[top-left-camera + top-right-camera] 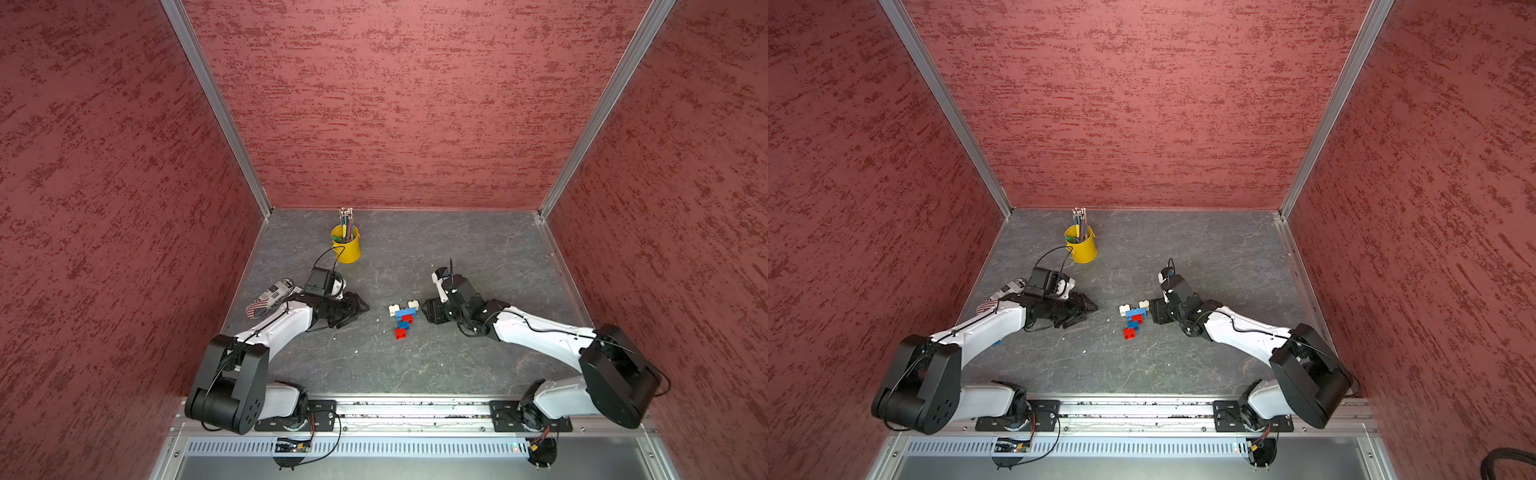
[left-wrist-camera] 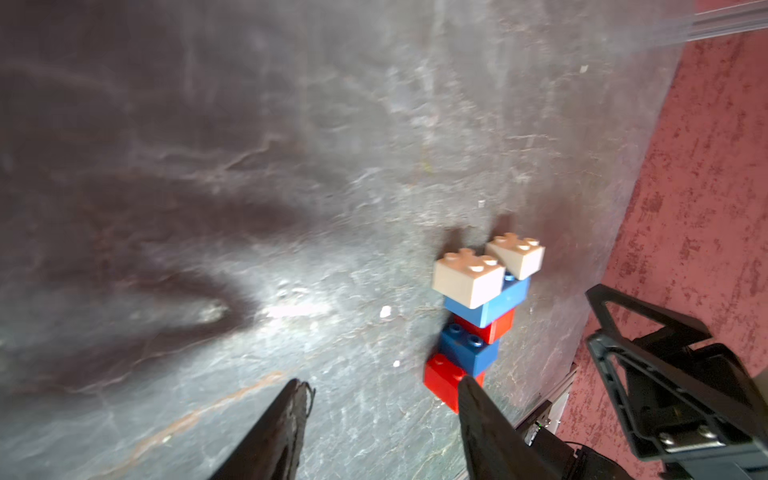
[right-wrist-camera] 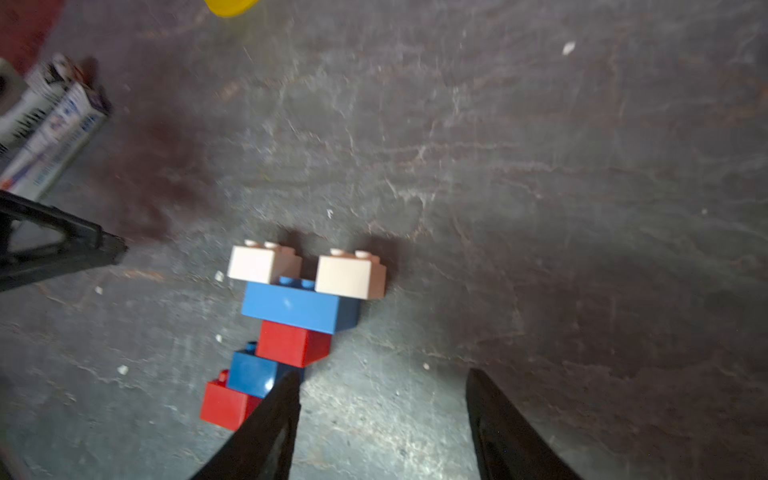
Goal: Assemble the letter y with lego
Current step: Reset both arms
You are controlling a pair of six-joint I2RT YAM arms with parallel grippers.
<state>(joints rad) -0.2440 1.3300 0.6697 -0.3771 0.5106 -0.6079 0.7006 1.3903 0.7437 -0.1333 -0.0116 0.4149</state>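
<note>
Rail runs along the near edge with both arm bases on it, arms reaching in over the grey table. Mid-table, between the two grippers, the letter y lies flat with all the lego joined. From near to far it goes red brick, blue square, second red, long blue crossbar, then white bricks at both far tips. The stem steps slightly left toward the near end.

The left gripper sits left of it with a clear gap, fingers spread and nothing between them in the wrist view. The right gripper is just beside the right white tip, also released and empty; contact can't be told.

Further left, a printed pouch lies partly under the left arm. Far left of centre stands a yellow bucket holding pencils.
</note>
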